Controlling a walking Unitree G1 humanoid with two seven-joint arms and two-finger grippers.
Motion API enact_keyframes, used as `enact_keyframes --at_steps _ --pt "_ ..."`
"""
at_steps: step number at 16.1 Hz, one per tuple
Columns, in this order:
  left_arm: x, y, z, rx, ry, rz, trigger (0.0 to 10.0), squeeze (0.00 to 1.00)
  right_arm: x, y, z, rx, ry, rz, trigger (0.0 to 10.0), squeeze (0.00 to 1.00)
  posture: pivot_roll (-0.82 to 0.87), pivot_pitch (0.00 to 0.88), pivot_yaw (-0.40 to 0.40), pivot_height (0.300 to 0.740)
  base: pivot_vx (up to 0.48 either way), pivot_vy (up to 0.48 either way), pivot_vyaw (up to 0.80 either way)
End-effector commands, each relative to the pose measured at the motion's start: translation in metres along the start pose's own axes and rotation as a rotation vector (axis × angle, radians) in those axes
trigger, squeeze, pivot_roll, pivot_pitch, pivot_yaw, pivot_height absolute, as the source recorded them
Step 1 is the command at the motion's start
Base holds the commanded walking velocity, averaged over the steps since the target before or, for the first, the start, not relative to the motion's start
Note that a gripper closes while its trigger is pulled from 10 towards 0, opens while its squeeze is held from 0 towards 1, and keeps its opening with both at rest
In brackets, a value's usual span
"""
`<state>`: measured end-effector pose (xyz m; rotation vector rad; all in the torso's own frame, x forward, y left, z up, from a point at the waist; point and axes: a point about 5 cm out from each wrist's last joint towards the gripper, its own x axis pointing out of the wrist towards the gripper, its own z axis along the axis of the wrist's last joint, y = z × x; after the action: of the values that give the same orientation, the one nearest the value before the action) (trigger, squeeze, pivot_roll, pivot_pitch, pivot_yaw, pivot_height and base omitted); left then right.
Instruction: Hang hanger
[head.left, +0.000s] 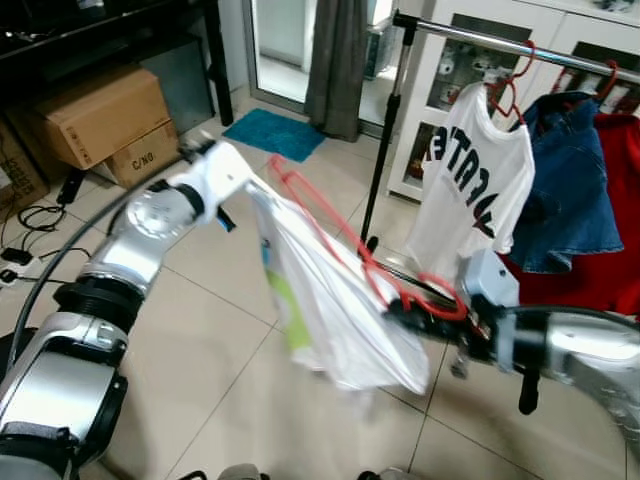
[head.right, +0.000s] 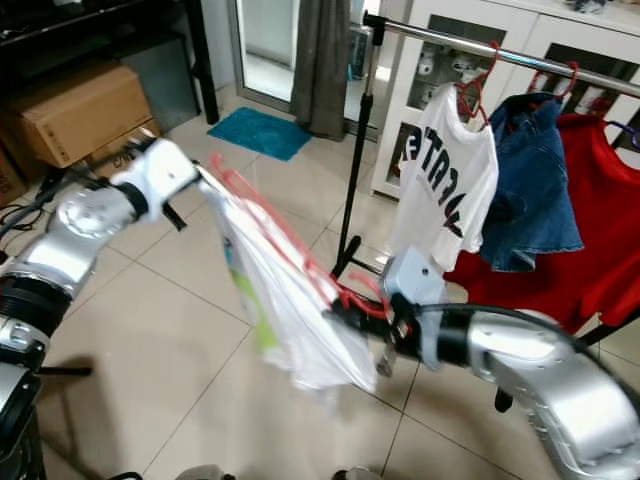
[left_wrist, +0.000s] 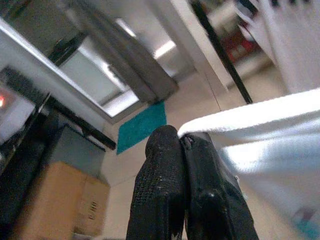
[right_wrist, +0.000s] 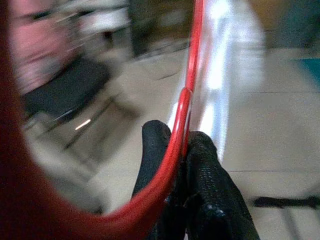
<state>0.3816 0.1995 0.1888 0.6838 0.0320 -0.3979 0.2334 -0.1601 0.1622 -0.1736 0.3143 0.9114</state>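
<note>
Red plastic hanger carrying white garment held mid-air between arms, short of metal clothes rail; right gripper clamped on hanger wire; left gripper pinching garment's far edge.

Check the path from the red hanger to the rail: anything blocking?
Nothing visible blocks it. The red hanger, carrying a white garment, is held between the left gripper and right gripper above open floor. The rail has a bare stretch left of the white T-shirt.
</note>
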Motion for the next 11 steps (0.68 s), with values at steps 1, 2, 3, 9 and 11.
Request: enact_keyframes --at_steps 1,2,3,9,11 --pt "-0.004 0.017 0.007 -0.081 -0.039 0.079 0.0 0.0 -0.005 -0.022 -0.008 0.032 0.031 -0.199 0.0 0.0 0.01 0.013 -0.021 0.74 0.0 0.0 0.0" --pt "0.001 -0.008 0.017 -0.147 -0.109 -0.016 0.0 0.0 0.004 -0.034 0.001 0.137 -0.104 -0.361 0.0 0.0 0.01 0.013 -0.02 0.74 0.0 0.0 0.0" --pt "0.002 -0.027 0.025 -0.194 -0.158 -0.09 0.0 0.0 0.009 -0.038 0.005 0.218 -0.188 -0.419 0.0 0.0 0.01 0.014 -0.021 0.74 0.0 0.0 0.0" --pt "-0.024 -0.101 0.055 -0.327 -0.28 -0.414 0.0 0.0 0.009 -0.056 0.013 0.485 -0.534 -0.863 0.0 0.0 0.03 0.034 -0.029 0.74 0.0 0.0 0.0" --pt "-0.03 -0.1 0.047 -0.402 -0.244 -0.344 0.0 0.0 0.002 -0.059 0.012 0.48 -0.528 -0.919 0.0 0.0 0.04 0.041 -0.023 0.74 0.0 0.0 0.0"
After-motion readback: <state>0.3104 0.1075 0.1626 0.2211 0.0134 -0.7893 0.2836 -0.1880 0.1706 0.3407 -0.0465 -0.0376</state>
